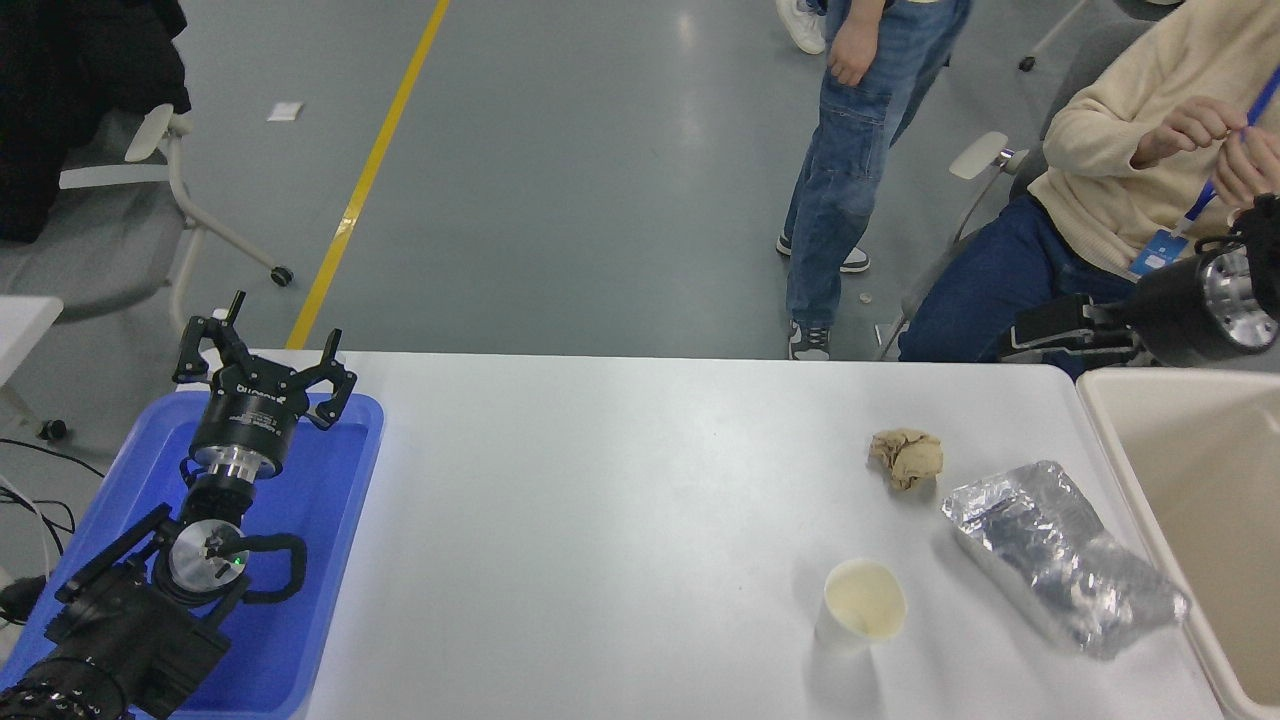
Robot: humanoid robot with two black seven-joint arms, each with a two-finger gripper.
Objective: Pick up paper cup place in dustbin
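Observation:
The white paper cup [864,605] stands upright on the white table [620,480], near the front at right of centre, cream inside showing. The beige dustbin [1200,480] stands at the table's right end, partly cut off by the picture's edge. My right gripper [1030,330] is raised beyond the table's far right corner, above the bin's far rim and well away from the cup. It points left and looks open and empty. My left gripper [265,365] is open and parked over the blue tray.
A crumpled tan paper ball [906,455] and a crinkled silver foil bag [1060,555] lie between the cup and the bin. A blue tray [330,470] sits at the left. One person sits and another stands beyond the far edge.

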